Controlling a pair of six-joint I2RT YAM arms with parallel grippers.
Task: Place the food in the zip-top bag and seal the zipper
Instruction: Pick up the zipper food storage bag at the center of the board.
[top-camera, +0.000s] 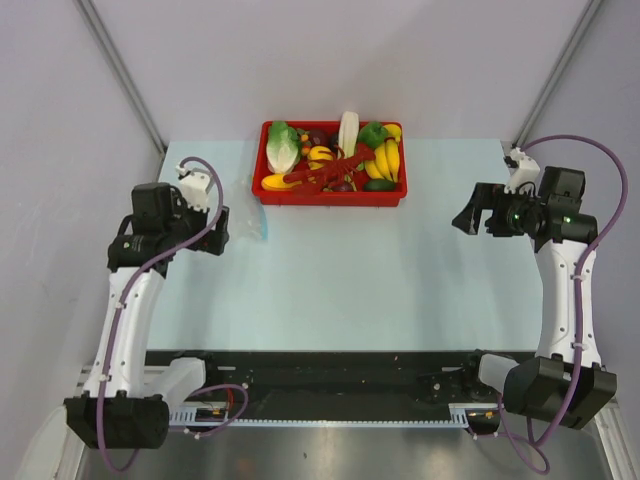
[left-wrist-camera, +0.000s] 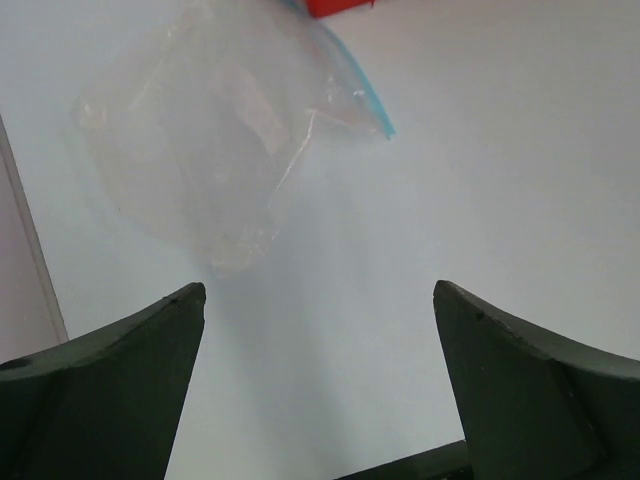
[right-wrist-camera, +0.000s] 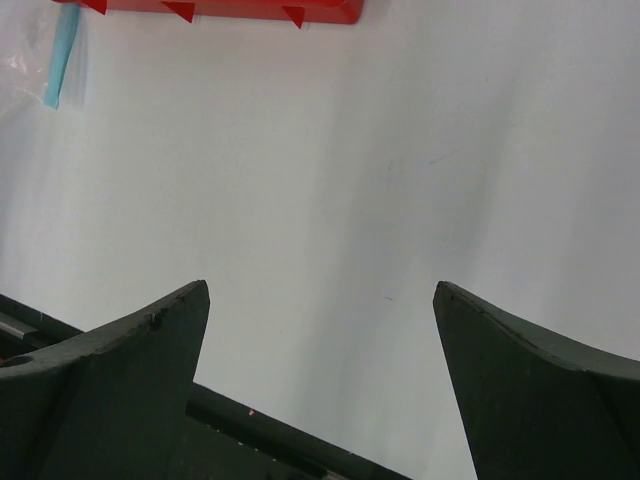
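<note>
Food (top-camera: 330, 160) is piled in a red tray (top-camera: 330, 198) at the far edge of the pale blue tabletop (top-camera: 350, 290). A green-and-white cabbage (top-camera: 282, 146) is seen at the tray's left end, and a bunch of yellow bananas (top-camera: 387, 160) at its right end. A long white piece (top-camera: 348, 130) is seen at the tray's back rim, with smaller mixed pieces between them.

The clear bag (left-wrist-camera: 205, 140) is laid on the tabletop just beside the tray's near-left corner, apart from the food. Its blue zipper (left-wrist-camera: 360, 88) runs along the edge turned toward the tray. Whether the zipper is pressed closed cannot be told.

The left hand (left-wrist-camera: 315, 290) is held above the tabletop to the left of the tray, close to the bag. Its 2 fingers are spread wide and nothing is gripped between them. The right hand (right-wrist-camera: 320, 285) is held well to the right of the tray and nearer than it. It is likewise spread wide, with nothing gripped. The bag, the tray and the food are touched by neither hand.
</note>
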